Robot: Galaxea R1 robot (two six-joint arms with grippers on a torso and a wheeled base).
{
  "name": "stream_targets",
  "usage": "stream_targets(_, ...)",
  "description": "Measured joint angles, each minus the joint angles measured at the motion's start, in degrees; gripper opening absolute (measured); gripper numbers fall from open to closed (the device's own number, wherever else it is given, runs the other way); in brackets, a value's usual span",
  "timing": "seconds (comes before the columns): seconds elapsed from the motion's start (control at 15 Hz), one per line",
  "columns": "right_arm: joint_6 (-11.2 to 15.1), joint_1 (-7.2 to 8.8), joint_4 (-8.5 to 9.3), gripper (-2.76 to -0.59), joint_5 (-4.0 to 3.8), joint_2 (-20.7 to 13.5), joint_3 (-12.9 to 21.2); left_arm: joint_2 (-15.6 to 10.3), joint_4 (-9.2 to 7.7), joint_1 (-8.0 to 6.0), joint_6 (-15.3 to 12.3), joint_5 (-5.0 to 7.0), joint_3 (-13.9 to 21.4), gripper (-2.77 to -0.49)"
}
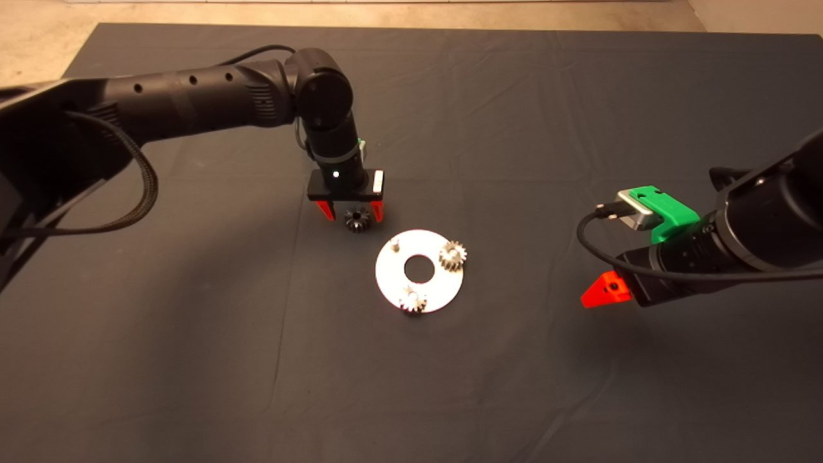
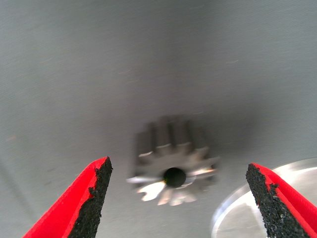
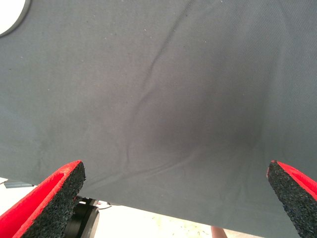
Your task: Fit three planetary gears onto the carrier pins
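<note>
A white-silver disc point(image 1: 393, 278) with a large centre hole lies mid-mat. Two planetary gears sit on its pins, one at the right point(image 1: 452, 254) and one at the front point(image 1: 413, 300). A bare carrier pin point(image 1: 395, 244) stands at the disc's back left. The third gear point(image 1: 355, 220) lies on the mat just behind the disc. My left gripper point(image 1: 354, 212) is partly closed around this gear; in the left wrist view the gear point(image 2: 171, 158) lies between the fingers point(image 2: 89, 198), with the disc's edge point(image 2: 237, 208) beside it. My right gripper point(image 1: 598, 292) hovers open at the mat's right.
The dark mat point(image 1: 193, 354) shows creases. The right wrist view shows creased mat point(image 3: 158, 99), a sliver of the disc point(image 3: 10, 15) in a corner, and floor past the mat's edge.
</note>
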Motion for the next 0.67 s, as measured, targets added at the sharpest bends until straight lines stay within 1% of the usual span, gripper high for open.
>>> stream_targets(0.07,0.0,0.0,-0.01,-0.61,0.03,0.0,0.0,0.2,-0.02,0.13,0.0,0.0,0.0,-1.34)
stream_targets(0.13,0.0,0.0,0.0,-0.61,0.0,0.0,0.0,0.2,-0.02,0.25,0.0,0.0,0.0,-1.45)
stream_targets(0.33,0.0,0.0,0.0,-0.61,0.02,0.0,0.0,0.0,-0.01,0.23,0.0,0.06,0.0,-1.46)
stream_targets(0.4,0.0,0.0,0.0,-0.61,0.04,0.0,0.0,0.0,0.0,0.23,0.0,0.07,-0.1,-1.49)
stream_targets(0.47,0.0,0.0,0.0,-0.61,0.02,0.0,0.0,0.1,-0.02,0.23,0.0,0.07,-0.1,-1.58)
stream_targets(0.67,0.0,0.0,0.0,-0.61,0.02,0.0,0.0,0.1,-0.01,0.23,0.0,0.07,-0.1,-1.6)
